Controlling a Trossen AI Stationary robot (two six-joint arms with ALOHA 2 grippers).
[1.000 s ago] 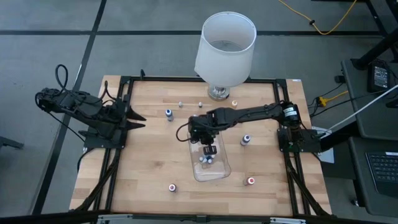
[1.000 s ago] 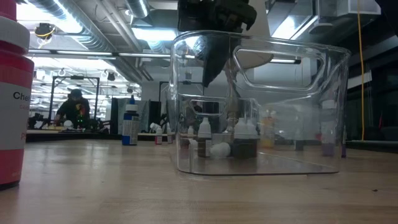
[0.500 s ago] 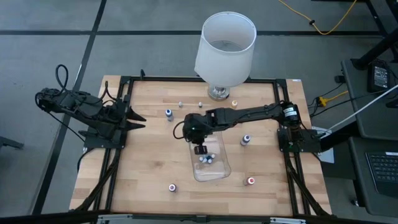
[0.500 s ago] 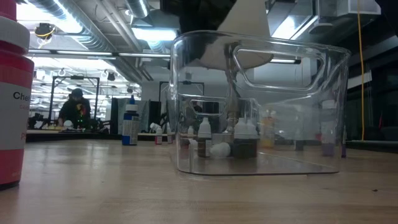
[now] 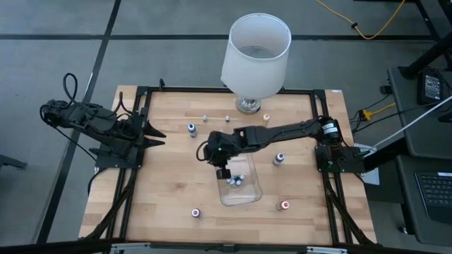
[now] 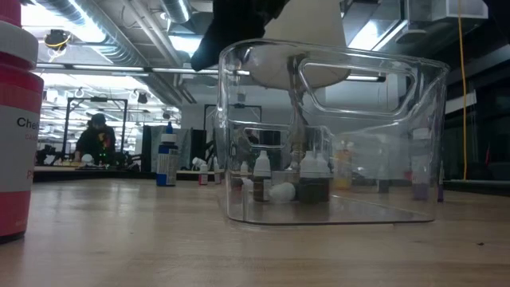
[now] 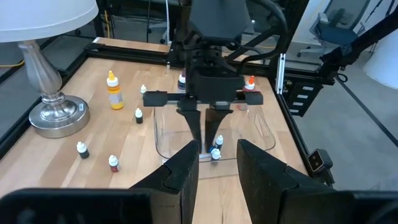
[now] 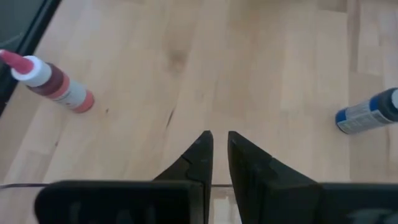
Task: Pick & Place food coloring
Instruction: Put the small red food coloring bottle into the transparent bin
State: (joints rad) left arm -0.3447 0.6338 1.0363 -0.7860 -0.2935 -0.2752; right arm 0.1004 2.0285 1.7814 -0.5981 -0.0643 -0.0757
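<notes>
Shifted toward ten o'clock since the earlier frame, right gripper [image 5: 223, 171] hangs over the clear tray's [image 5: 247, 197] far-left rim, jaws nearly closed, empty. Food coloring bottles [image 5: 236, 180] sit inside the tray; others stand scattered across the table [image 5: 162, 183]. Left gripper [image 5: 157, 137] waits at nine o'clock, jaws narrowly parted, empty.

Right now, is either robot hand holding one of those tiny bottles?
No. The right hand is shut on nothing above the clear tray's edge; the left hand waits empty at the table's side.
</notes>
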